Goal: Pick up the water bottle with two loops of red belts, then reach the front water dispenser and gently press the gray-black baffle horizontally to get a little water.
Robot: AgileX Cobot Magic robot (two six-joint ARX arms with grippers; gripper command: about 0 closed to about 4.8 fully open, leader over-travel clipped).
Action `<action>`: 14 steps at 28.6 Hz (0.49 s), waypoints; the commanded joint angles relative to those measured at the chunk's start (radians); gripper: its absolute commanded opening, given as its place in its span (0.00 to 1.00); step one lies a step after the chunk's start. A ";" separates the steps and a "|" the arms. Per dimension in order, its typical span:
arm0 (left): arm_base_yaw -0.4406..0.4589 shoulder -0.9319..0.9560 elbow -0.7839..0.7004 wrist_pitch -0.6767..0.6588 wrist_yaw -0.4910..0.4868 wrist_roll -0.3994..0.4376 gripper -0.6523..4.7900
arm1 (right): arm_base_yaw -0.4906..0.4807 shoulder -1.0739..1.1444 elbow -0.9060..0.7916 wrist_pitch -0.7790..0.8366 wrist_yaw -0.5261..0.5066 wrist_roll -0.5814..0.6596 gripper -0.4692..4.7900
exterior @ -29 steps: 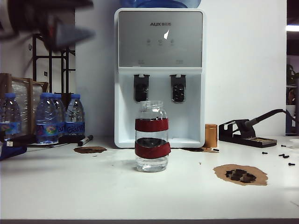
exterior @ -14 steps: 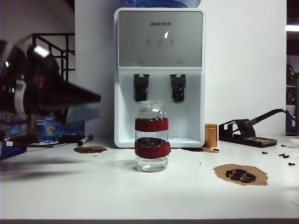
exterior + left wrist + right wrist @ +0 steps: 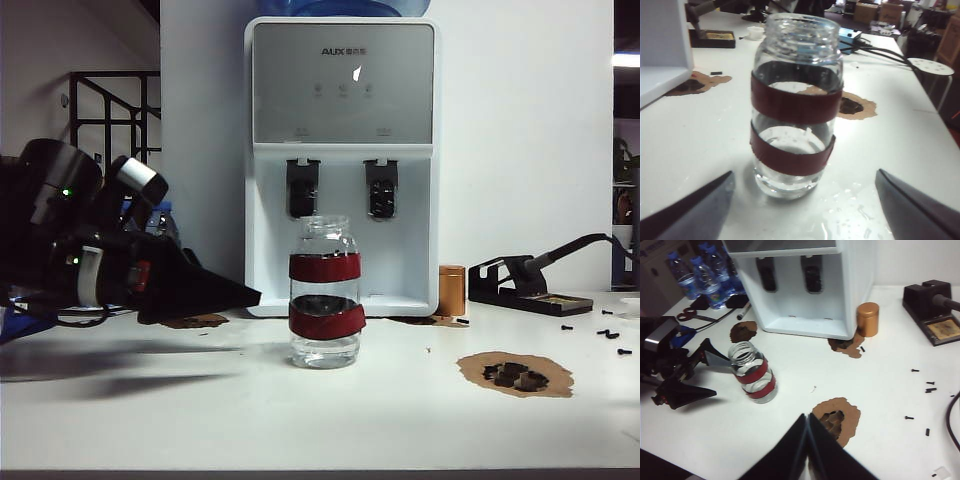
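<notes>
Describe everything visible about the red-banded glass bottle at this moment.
The water bottle is a clear glass jar with a wide, threaded, uncapped mouth and two dark red bands around its body, the lower one slanted. A little water sits at the bottom. It stands upright on the white table, directly in front of the water dispenser. Nothing touches it: the left gripper is open, level with it, its fingers pointing towards the bottle but still short of the glass.
</notes>
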 commanded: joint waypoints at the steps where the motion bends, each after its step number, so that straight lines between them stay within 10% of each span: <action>1: -0.019 -0.003 0.005 0.014 -0.006 0.009 1.00 | 0.002 0.003 0.007 0.016 0.026 -0.007 0.08; 14: -0.129 -0.001 0.024 0.035 -0.220 0.009 1.00 | 0.002 0.003 0.007 0.077 0.082 -0.011 0.08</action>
